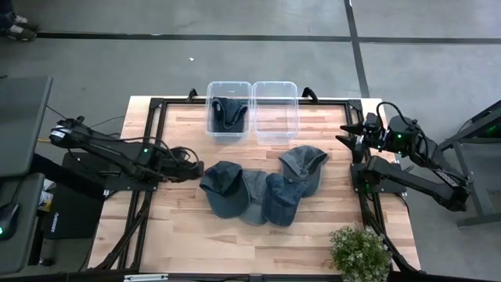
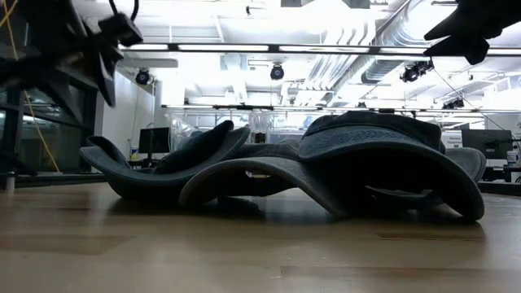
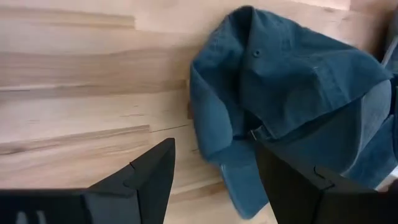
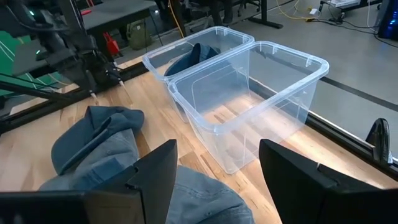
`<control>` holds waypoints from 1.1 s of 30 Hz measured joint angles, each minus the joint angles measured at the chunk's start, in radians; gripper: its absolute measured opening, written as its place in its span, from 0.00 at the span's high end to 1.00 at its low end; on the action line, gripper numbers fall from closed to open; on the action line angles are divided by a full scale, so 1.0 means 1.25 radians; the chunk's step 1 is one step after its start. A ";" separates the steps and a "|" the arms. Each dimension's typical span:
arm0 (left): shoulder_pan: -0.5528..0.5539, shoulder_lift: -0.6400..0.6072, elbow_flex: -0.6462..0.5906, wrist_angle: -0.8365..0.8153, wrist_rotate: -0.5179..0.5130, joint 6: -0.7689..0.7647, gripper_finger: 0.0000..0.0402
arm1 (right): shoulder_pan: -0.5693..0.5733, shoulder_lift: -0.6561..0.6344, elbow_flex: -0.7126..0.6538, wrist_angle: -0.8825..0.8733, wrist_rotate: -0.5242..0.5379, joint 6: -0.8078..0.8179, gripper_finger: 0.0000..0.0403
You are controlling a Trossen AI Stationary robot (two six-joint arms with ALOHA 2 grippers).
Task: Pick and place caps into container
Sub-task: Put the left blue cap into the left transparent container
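Several denim caps lie overlapping in a row mid-table [image 1: 258,192], crowns and brims resting on the wood [image 2: 326,171]. Another cap [image 1: 228,114] sits inside the left clear bin [image 1: 213,129]. The right clear bin [image 1: 275,135] holds nothing [image 4: 249,106]. My left gripper [image 1: 193,168] hovers open at the left edge of the leftmost, dark blue cap [image 3: 280,93], raised off the table [image 2: 106,49]. The fingers [image 3: 149,180] stand by that cap's back edge without clearly touching it. My right gripper [image 1: 350,133] waits open at the table's right edge, raised [image 2: 468,32], facing the bins.
The two bins stand side by side at the table's far edge. A potted plant [image 1: 360,252] stands at the near right corner. Bare wood lies left of and in front of the caps [image 1: 172,227]. A black frame rims the table [image 1: 149,141].
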 joint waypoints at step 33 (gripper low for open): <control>0.170 0.137 -0.151 0.355 0.265 -0.010 0.23 | 0.000 0.001 0.000 -0.035 -0.001 -0.001 0.45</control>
